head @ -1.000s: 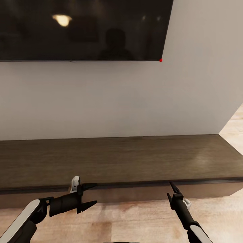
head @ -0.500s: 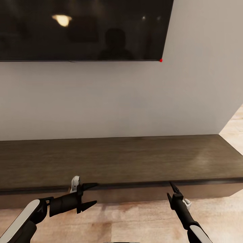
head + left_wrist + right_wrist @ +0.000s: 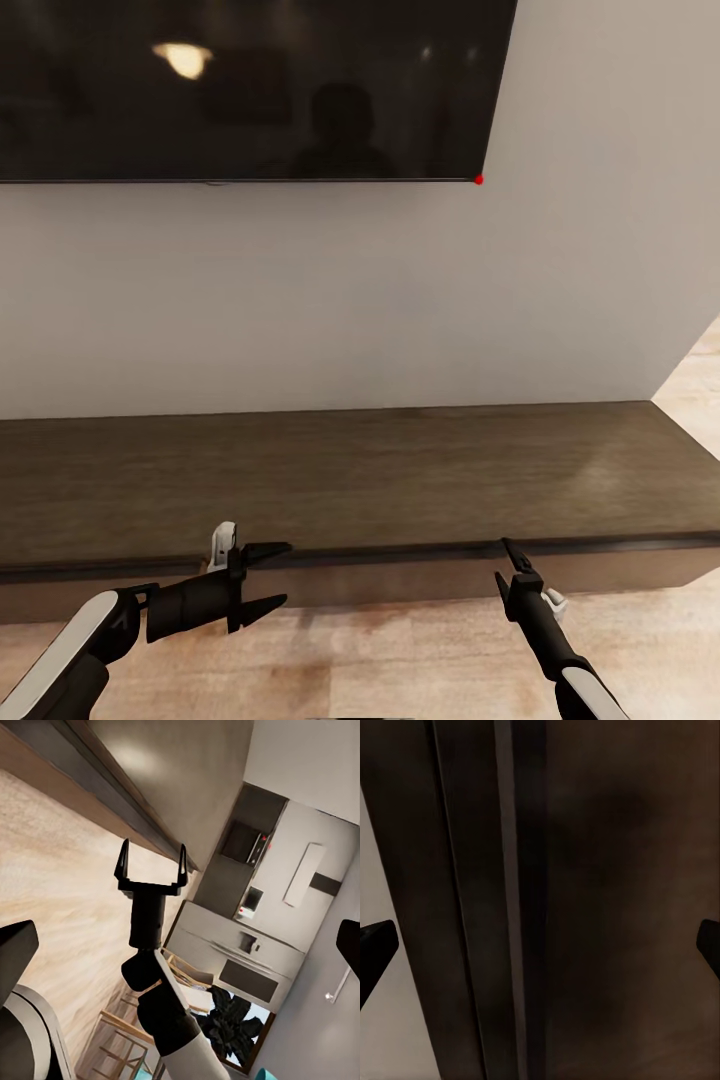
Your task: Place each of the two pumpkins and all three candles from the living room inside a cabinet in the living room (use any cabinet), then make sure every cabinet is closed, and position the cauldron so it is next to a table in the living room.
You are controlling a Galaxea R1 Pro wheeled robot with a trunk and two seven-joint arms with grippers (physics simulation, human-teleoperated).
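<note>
The long, low, dark brown cabinet (image 3: pixel 350 470) runs along the wall straight ahead, its front closed as far as I can see. My left gripper (image 3: pixel 281 573) is open, pointing sideways just in front of the cabinet's top front edge. My right gripper (image 3: pixel 509 552) hovers at that same edge further right. In the left wrist view the right gripper (image 3: pixel 152 862) is open and empty beside the cabinet (image 3: pixel 172 772). The right wrist view looks closely at the cabinet's dark top and edge (image 3: pixel 607 907). The pumpkins, candles and cauldron are out of view.
A large black TV (image 3: pixel 240 90) hangs on the pale wall (image 3: pixel 350 300) above the cabinet. Light wooden floor (image 3: pixel 400 660) lies under both arms. The wall and cabinet end at the right (image 3: pixel 700 560). The left wrist view shows grey kitchen units (image 3: pixel 255 945) and a plant (image 3: pixel 225 1020) far off.
The whole picture has shifted very slightly, so the camera moved a touch. Both arms and grippers keep the same pose.
</note>
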